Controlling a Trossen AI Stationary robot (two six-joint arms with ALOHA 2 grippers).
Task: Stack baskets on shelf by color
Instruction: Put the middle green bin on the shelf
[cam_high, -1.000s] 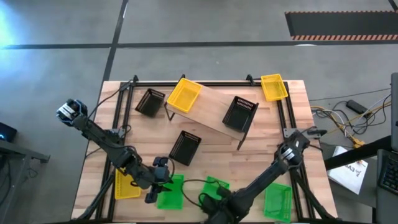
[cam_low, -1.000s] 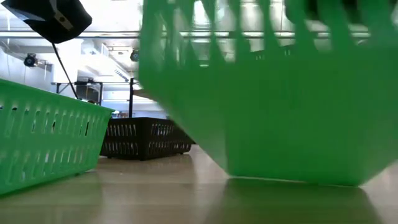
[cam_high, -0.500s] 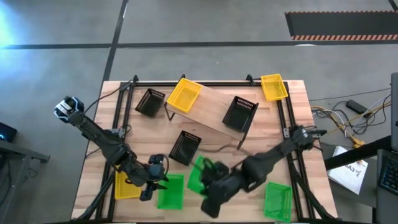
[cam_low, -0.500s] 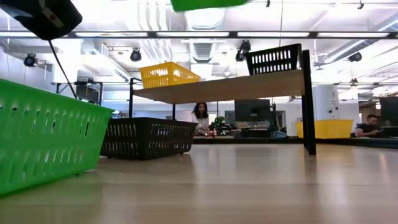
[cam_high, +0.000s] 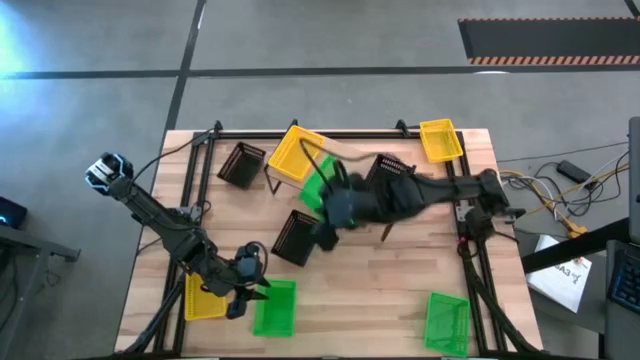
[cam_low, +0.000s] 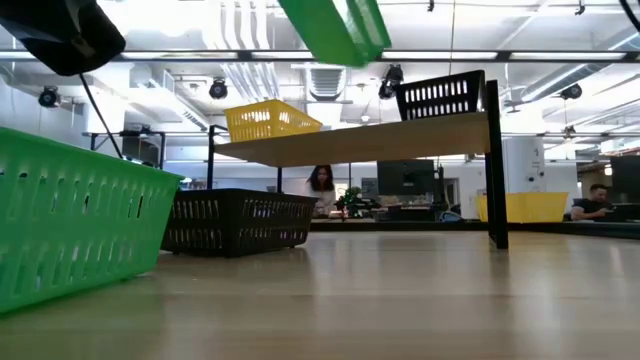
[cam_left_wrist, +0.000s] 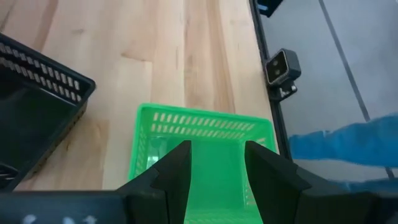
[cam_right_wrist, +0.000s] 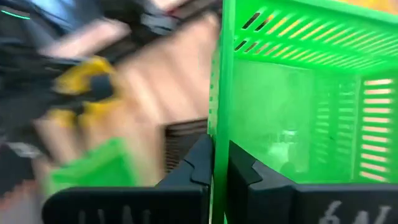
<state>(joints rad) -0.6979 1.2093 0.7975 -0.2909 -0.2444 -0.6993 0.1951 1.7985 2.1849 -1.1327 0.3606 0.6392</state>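
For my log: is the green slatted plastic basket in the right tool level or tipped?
Tipped: the green slatted plastic basket hangs slanted in the low view, above the table.

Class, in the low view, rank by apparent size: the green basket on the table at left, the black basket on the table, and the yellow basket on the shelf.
1. Green basket, largest, though it sits nearest the camera.
2. Black basket.
3. Yellow basket, smallest and farther back.

The shelf (cam_high: 345, 185) stands toward the desk's (cam_high: 390, 300) far side, one basket (cam_high: 296, 153) on its left end and another (cam_high: 385, 178) on its right. A basket (cam_high: 316, 186) hangs raised between them in the right pincer (cam_high: 330, 200). Beside the shelf, baskets sit at left (cam_high: 241, 164) and right (cam_high: 441, 140). Before it lies one more basket (cam_high: 297, 237). Along the near edge lie three further baskets (cam_high: 274, 308).
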